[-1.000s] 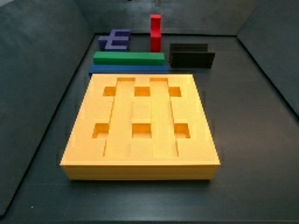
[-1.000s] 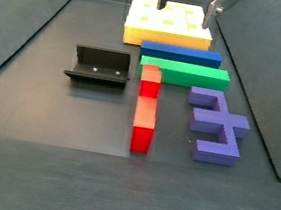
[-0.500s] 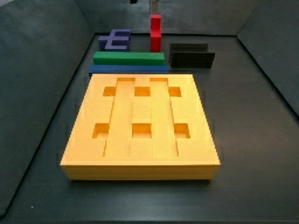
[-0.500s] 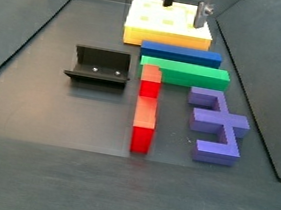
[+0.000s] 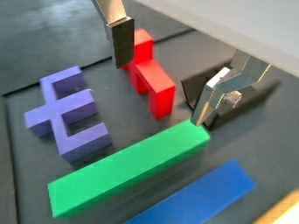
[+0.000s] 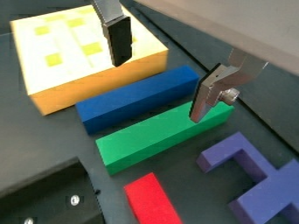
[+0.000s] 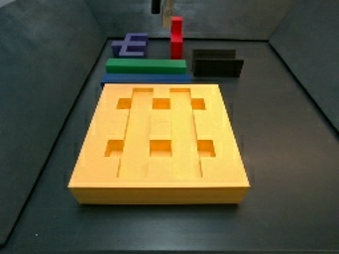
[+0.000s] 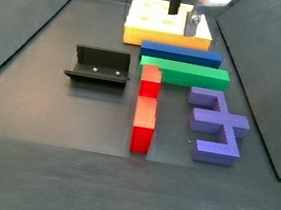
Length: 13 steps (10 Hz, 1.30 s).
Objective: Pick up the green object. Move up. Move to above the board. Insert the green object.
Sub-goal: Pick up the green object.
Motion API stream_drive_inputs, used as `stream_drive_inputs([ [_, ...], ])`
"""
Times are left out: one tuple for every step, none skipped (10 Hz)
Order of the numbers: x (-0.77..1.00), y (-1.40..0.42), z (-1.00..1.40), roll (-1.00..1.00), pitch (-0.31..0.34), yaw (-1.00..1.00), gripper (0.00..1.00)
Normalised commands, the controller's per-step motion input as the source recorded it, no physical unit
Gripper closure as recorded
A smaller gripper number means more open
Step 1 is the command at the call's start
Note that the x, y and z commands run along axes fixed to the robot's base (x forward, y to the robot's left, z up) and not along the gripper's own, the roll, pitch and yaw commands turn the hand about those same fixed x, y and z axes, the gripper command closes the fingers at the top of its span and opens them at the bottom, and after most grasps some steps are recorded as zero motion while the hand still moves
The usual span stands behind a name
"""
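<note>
The green object [image 6: 158,138] lies flat on the floor next to the blue bar [image 6: 135,96], which lies close to the board [image 6: 70,54]. My gripper [image 6: 160,87] is open and empty. It hangs above the two bars, near the board's edge. The green object also shows in a wrist view [image 5: 117,171] and in both side views [image 7: 146,65] [image 8: 185,75]. The board fills the front of a side view [image 7: 159,124] and lies at the back of a side view [image 8: 182,40]. My gripper shows at the top of both side views [image 7: 162,6] [image 8: 183,13].
A red piece [image 8: 146,106] lies beside the green object, standing out as a post in a side view [image 7: 175,35]. A purple piece [image 8: 216,125] lies on its far side. The black fixture [image 8: 98,67] stands apart. Dark walls enclose the floor.
My gripper has turned and come down from over the board toward the blue and green bars. Nothing on the floor has moved.
</note>
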Motion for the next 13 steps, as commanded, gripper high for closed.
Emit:
stream_drive_inputs([
  [0.00,-0.15,-0.36,0.03,0.031,-0.96,0.00],
  [0.00,-0.24,-0.46,0.00,0.036,-0.82,0.00],
  [0.01,-0.11,-0.51,-0.02,0.000,-0.48,0.00],
  [0.00,-0.02,-0.58,-0.03,0.000,-0.27,0.00],
  [0.00,0.00,-0.57,-0.03,-0.001,-0.37,0.00],
  [-0.09,0.00,-0.53,-0.03,0.000,-0.45,0.00],
  [-0.30,0.00,-0.44,-0.05,-0.017,-0.47,0.00],
  [-0.41,-0.04,-0.38,-0.06,-0.044,-0.58,0.00],
  [-0.35,0.00,-0.32,-0.04,-0.010,-0.57,0.00],
  [-0.23,0.00,-0.27,-0.01,-0.004,-0.32,0.00],
  [0.00,0.07,-0.30,0.00,0.000,0.00,0.00],
  [0.00,0.09,-0.30,0.00,0.000,0.08,0.00],
  [0.00,0.07,-0.32,0.01,0.000,0.11,0.00],
])
